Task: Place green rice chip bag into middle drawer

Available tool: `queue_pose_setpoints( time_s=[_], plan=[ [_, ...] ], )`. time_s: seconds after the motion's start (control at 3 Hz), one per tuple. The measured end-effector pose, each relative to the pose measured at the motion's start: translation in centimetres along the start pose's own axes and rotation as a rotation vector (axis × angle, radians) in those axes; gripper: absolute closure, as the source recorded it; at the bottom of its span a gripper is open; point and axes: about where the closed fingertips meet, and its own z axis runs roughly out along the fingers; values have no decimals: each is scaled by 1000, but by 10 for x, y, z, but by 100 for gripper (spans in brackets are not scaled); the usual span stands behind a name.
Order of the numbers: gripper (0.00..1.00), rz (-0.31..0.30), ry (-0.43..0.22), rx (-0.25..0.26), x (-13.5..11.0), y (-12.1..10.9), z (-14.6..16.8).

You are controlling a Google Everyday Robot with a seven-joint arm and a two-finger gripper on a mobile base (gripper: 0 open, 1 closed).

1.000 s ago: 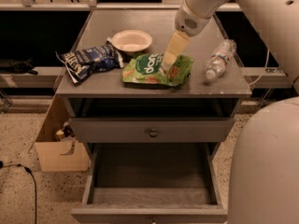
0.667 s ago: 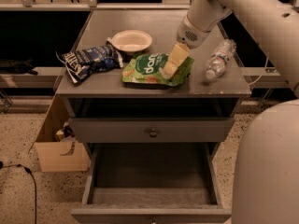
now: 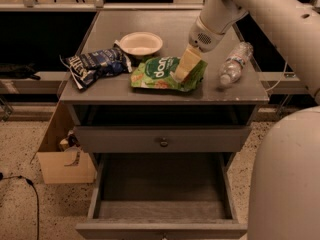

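Note:
The green rice chip bag (image 3: pixel 161 73) lies flat on the top of the grey drawer cabinet (image 3: pixel 150 24), near its front edge, right of the middle. My gripper (image 3: pixel 182 69) reaches down from the upper right, and its pale tip rests on the right part of the bag. Below the top there is a dark open slot. Under it is a closed drawer with a round knob (image 3: pixel 163 142). The lowest drawer (image 3: pixel 161 204) is pulled out and shows an empty grey floor.
A dark blue chip bag (image 3: pixel 95 64) lies at the cabinet top's left front. A white bowl (image 3: pixel 141 43) stands behind the green bag. A clear plastic bottle (image 3: pixel 234 64) lies at the right. A cardboard box (image 3: pixel 64 159) stands on the floor to the left. My white body (image 3: pixel 285 184) fills the lower right.
My wrist has shifted a little down toward the bag. The gripper tip is now on the green bag, which has not moved.

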Motion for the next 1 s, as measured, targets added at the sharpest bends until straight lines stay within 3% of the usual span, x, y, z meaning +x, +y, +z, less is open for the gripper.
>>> queue_pose_setpoints(
  time_s=[1.0],
  plan=[
    [96, 0, 0, 0, 0, 0, 0]
  ],
)
